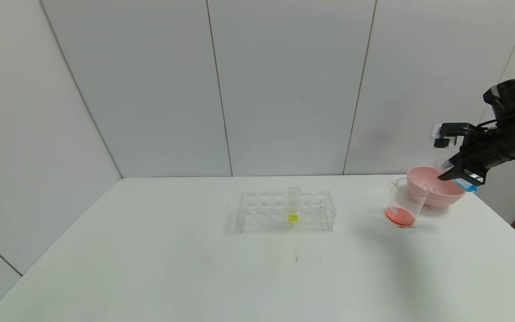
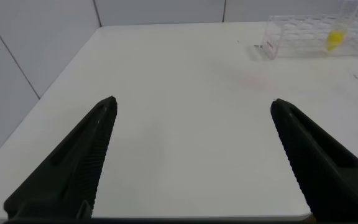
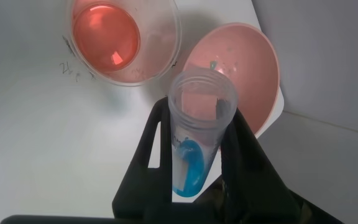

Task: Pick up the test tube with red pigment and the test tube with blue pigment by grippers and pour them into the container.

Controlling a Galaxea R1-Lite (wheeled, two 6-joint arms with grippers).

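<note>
1. Right gripper (image 1: 446,175): raised at the far right of the head view, over the pink bowl (image 1: 436,197). Its fingers (image 3: 244,155) are clenched on the test tube with blue pigment (image 3: 194,137).
2. Position in the grip: the tube lies between the two fingers, one on each side of its wall. Its open mouth projects past the fingertips; the blue liquid sits at the rounded bottom, back between the fingers.
3. The tube is tilted, mouth toward the bowl and the container (image 1: 401,209).
4. Container: a clear glass beaker with a spout, upright on the white surface (image 1: 150,268), just beside the bowl at its 8 o'clock. Orange-red liquid covers its bottom.
5. Clear tube rack (image 1: 285,211): mid-surface, well apart from the beaker, at its 9 o'clock. One tube with yellow liquid (image 1: 293,210) stands upright in it.
6. Left gripper (image 2: 191,106): raised, short of the surface's near edge, fingers released and spread wide, grasping nothing. The rack lies beyond it, toward 1 o'clock.
</note>
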